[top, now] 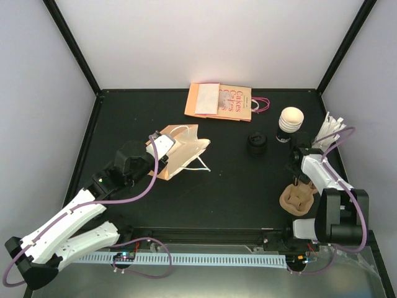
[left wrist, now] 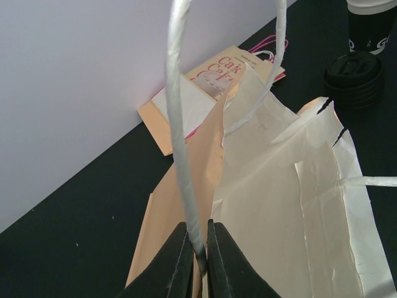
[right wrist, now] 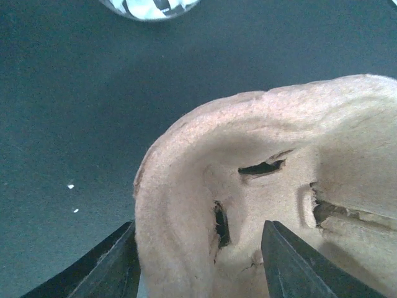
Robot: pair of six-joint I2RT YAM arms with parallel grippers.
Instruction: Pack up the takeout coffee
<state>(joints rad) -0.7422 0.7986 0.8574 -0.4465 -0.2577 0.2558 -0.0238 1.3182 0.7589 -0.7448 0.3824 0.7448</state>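
Observation:
The takeout coffee cup [top: 289, 124] stands upright and uncovered at the back right, black outside and cream inside. Its black lid [top: 256, 144] lies on the table to its left. Both show at the top right of the left wrist view, the cup [left wrist: 372, 25] behind the lid [left wrist: 353, 74]. A cream paper bag [top: 183, 149] stands upright. My left gripper [left wrist: 198, 248] is shut on its white twisted handle [left wrist: 177, 124]. My right gripper [right wrist: 198, 264] is open astride the rim of the brown pulp cup carrier [right wrist: 279, 174], one finger outside and one inside a well.
White wrapped straws [top: 329, 129] lie at the far right edge. Flat orange printed bags [top: 220, 101] lie against the back wall. The carrier [top: 296, 198] sits near the right arm's base. The table's walls close in left, back and right.

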